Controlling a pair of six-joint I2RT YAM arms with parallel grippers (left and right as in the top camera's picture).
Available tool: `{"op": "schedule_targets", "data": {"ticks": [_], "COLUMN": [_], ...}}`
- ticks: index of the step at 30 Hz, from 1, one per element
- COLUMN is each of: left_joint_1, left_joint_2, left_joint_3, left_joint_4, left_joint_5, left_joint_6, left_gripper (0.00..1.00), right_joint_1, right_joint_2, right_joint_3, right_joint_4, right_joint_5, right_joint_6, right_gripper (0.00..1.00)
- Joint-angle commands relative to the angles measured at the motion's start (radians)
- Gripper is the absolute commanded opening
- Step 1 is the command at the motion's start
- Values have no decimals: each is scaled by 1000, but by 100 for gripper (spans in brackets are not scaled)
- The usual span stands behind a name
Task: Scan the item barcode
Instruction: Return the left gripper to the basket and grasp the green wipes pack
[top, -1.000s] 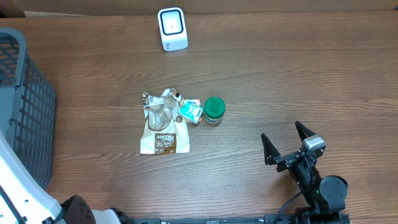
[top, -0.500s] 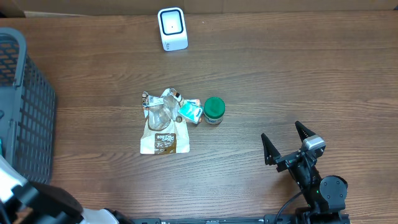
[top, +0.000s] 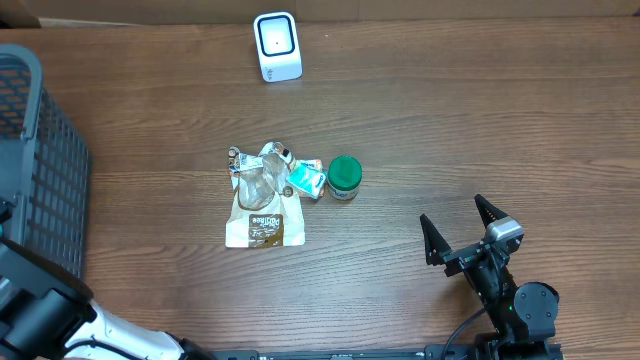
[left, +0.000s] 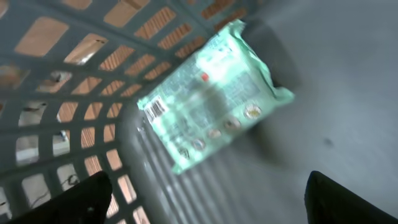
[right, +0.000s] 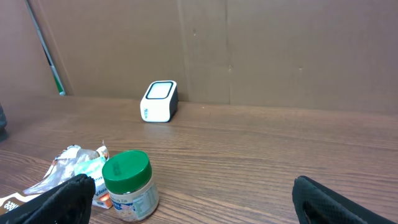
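In the left wrist view a pale green packet (left: 214, 93) lies on the floor of the grey basket (left: 348, 81), with a barcode (left: 154, 109) printed at its left end. My left gripper (left: 211, 202) hangs open above the basket floor, apart from the packet, with nothing between its fingers. The white scanner (top: 277, 46) stands at the table's far edge, also the white scanner (right: 159, 101) in the right wrist view. My right gripper (top: 452, 212) rests open and empty near the front right, facing a green-lidded jar (right: 129, 185).
The grey basket (top: 40, 170) fills the left edge of the table. A pile at the middle holds a brown pouch (top: 262, 220), a teal packet (top: 305, 180) and the green-lidded jar (top: 344, 178). A cardboard wall (right: 280, 50) backs the table.
The left arm has shifted in the bottom-left corner of the overhead view, its white link swinging down and a dark link coming into sight. The right arm and the pile have not moved.
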Motion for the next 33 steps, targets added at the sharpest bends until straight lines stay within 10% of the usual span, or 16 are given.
{"op": "schedule_targets", "data": {"ticks": [1,33], "left_joint_1": [5,16], "left_joint_2": [46,245], "left_joint_3": [-2,-43], "left_joint_4": [30,218], "left_joint_5": [-64,-176], "left_joint_6": [-3,14], "left_gripper": [84,81], "right_joint_1": [5,5], "right_joint_2": [-10,-10], "right_joint_3": [-11,-11], "right_joint_4": [5,5], "right_joint_5": [3,3], "right_joint_6": [3,3], "right_gripper": [100,100]}}
